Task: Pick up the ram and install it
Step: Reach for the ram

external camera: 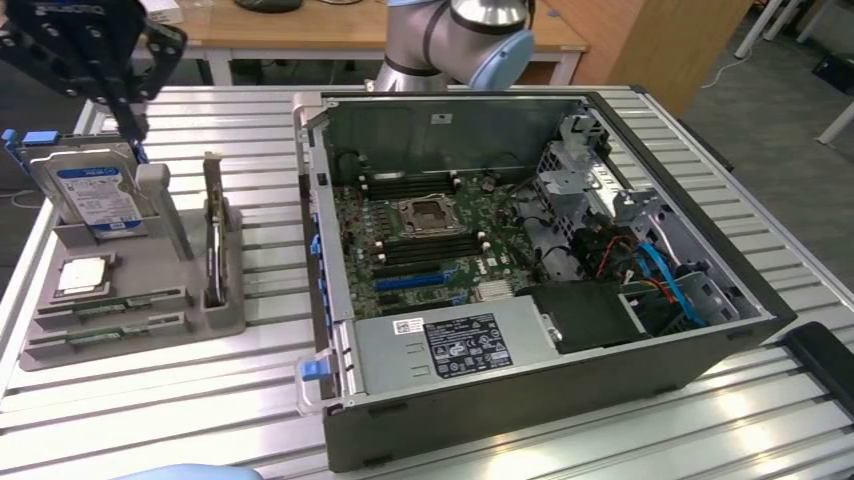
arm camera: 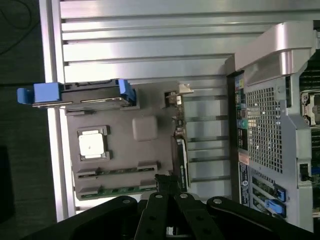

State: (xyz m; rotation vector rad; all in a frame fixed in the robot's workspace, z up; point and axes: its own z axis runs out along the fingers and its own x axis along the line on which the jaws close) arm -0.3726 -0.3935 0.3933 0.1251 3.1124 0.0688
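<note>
Two green ram sticks (external camera: 110,303) lie flat, side by side, in slots at the near end of a grey holder (external camera: 160,300) on the exterior view's left. In the wrist view the ram (arm camera: 117,171) shows as two thin green strips with dark chips. My black gripper (external camera: 134,128) hangs high over the holder's far end, by the hard drive, well clear of the ram. Its fingers (arm camera: 167,181) are shut together with nothing between them. The open computer case (external camera: 534,250) lies on its side at the centre, with the motherboard (external camera: 427,235) exposed.
The holder also carries a blue-labelled hard drive (external camera: 87,190) standing upright, a square silver processor (external camera: 83,275) and a thin card (external camera: 211,240) on edge. The slatted metal table (external camera: 254,130) runs around both. A wooden desk (external camera: 307,30) stands behind.
</note>
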